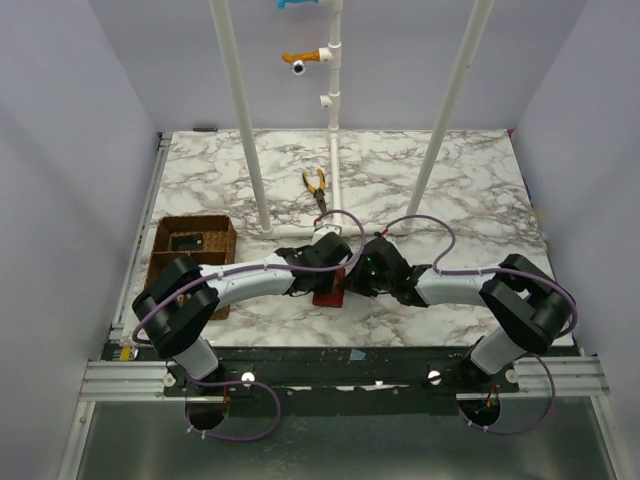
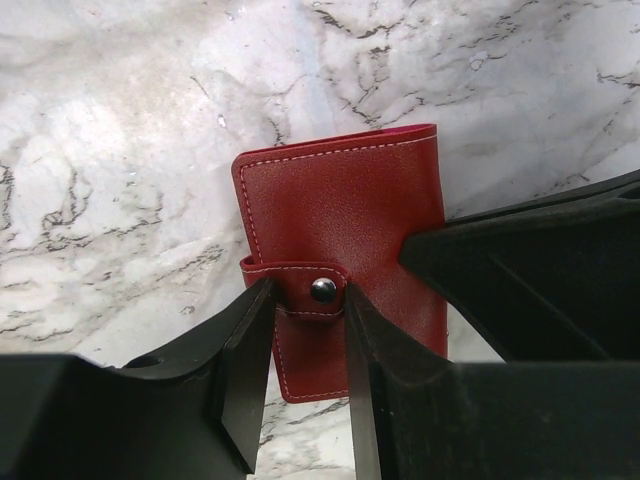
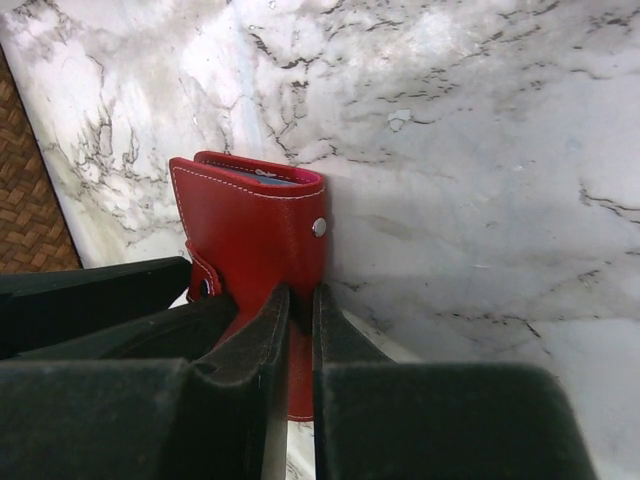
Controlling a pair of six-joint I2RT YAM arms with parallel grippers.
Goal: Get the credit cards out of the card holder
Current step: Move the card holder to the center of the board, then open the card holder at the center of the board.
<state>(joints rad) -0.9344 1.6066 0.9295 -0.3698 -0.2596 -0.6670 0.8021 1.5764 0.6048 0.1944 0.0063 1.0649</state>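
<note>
The red card holder is folded shut on the marble, its snap strap fastened. My left gripper has its fingers pressed against both sides of that strap. My right gripper is shut on the holder's side edge, and one of its fingers shows at the right of the left wrist view. From above, both grippers meet over the holder at the table's near middle. The credit cards are hidden inside; only a thin pale sliver shows in the holder's top opening.
A brown woven tray stands at the left, close to the left arm. Yellow-handled pliers lie further back by the white centre post. Two slanted white poles rise from the table's middle.
</note>
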